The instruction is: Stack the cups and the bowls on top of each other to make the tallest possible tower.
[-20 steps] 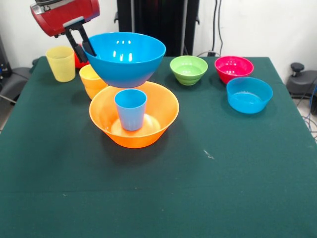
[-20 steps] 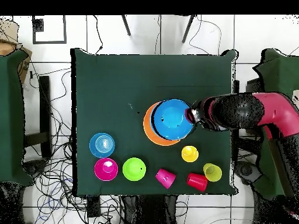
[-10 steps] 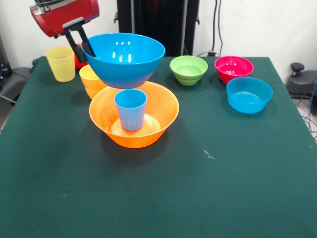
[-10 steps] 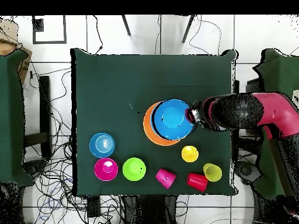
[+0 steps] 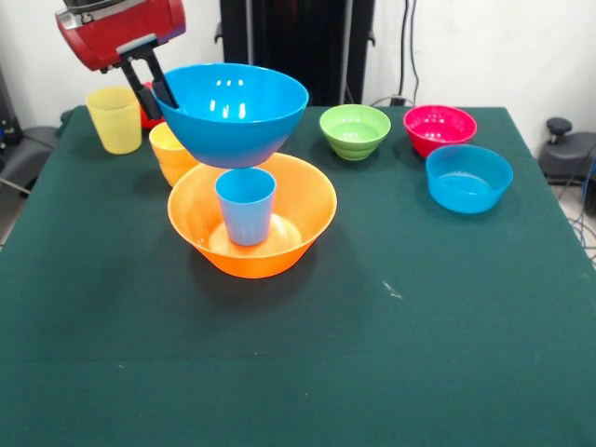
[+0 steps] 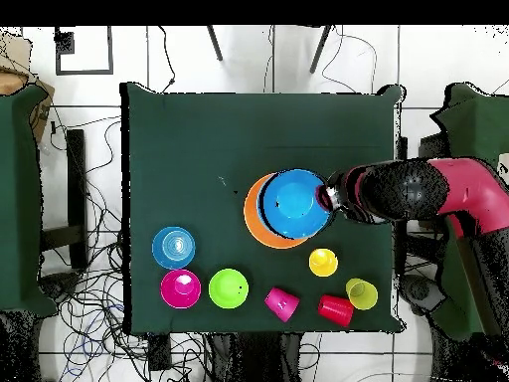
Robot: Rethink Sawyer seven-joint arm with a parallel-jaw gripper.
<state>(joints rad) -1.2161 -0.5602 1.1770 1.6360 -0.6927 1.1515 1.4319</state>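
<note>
The large orange bowl (image 5: 252,221) (image 6: 254,221) stands on the table with the light blue cup (image 5: 246,205) upright in its middle. Just above that cup hangs the large blue bowl (image 5: 233,112) (image 6: 293,202), its left rim pinched by my gripper (image 5: 156,90) (image 6: 323,196), which is shut on it. The bowl's base is a little way above the cup's rim, not touching it. An orange cup (image 5: 171,152) (image 6: 322,262) stands behind the orange bowl, partly hidden. A yellow cup (image 5: 115,119) (image 6: 362,293) stands further left.
A green bowl (image 5: 355,130) (image 6: 229,287), a magenta bowl (image 5: 440,128) (image 6: 180,287) and a small blue bowl (image 5: 468,178) (image 6: 173,247) stand together on the green table (image 5: 391,354). In the overhead view a pink cup (image 6: 281,302) and a red cup (image 6: 335,309) lie near the table's edge.
The large blue bowl has hardly moved. Nothing else has moved.
</note>
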